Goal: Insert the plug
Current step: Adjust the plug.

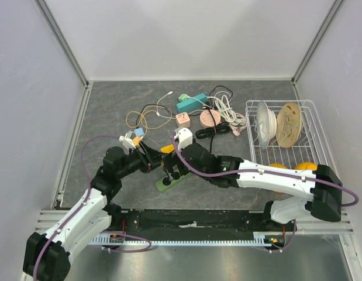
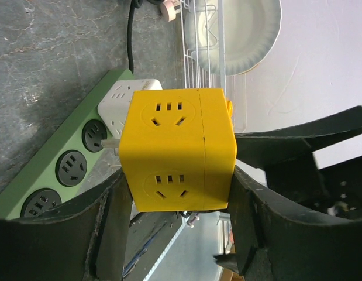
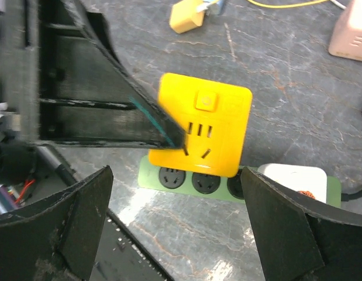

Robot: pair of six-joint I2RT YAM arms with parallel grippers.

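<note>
Left hand grips yellow plastic socket cube, pins aimed down at green power strip just below, strip running near-left to far-right; right hand open above.

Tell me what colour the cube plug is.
The cube plug is yellow; left wrist view shows it best.

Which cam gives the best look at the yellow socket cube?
Left wrist: the yellow socket cube fills the frame, with two socket faces sharp, clamped in the left gripper. Right wrist shows its button face, partly covered by that gripper. Top external shows only a small yellow patch.
</note>
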